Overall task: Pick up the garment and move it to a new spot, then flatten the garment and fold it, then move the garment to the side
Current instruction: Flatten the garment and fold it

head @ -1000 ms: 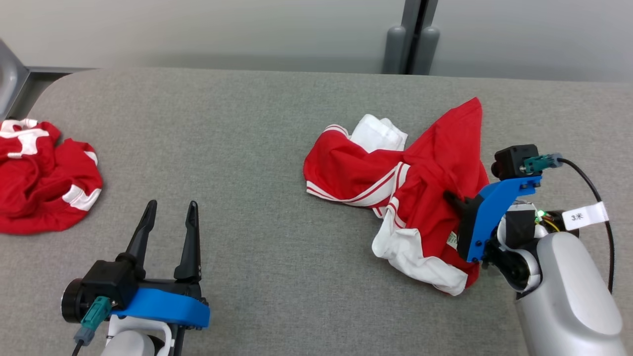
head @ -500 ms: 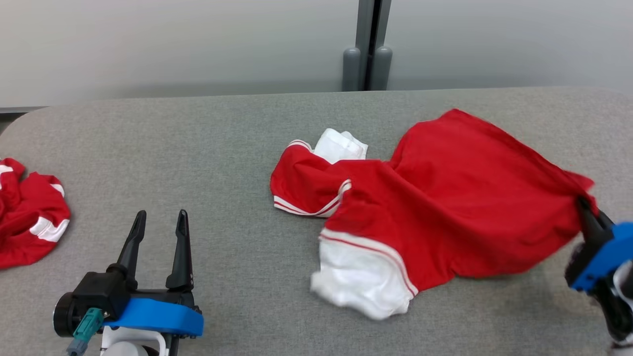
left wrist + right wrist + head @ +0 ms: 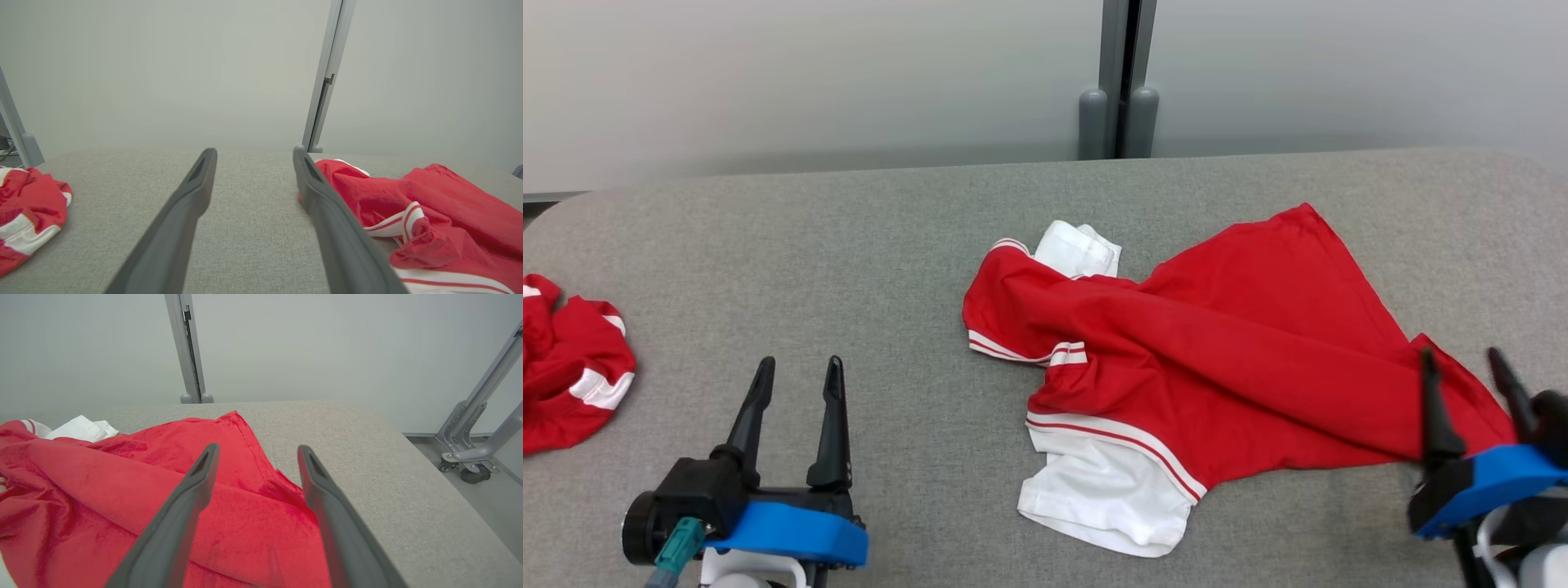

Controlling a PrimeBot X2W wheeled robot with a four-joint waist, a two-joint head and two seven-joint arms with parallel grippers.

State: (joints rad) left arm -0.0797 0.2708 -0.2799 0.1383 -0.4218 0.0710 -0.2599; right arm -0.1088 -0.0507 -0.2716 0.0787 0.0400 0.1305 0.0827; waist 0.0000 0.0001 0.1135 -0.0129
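garment (image 3: 1258,351): soft red cloth, white trim, matt
table (image 3: 849,245): grey woven fabric (coarse, matt)
left gripper (image 3: 800,363): dark, smooth, matt fingers

Left tool (image 3: 800,361), right tool (image 3: 1460,355), both spread

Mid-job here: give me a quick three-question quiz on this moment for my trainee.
1. True or false: the right pincer is shut on the spread garment.
2. Where does the crumpled garment lie? A) at the left end of the table, left of the left pincer; B) under the right pincer; C) on the floor.
3. Fill in: the spread garment's part nearest the robot is ____ in colour.
Key: 1 false, its jaws stand open over the garment's right corner; 2 A; 3 white.
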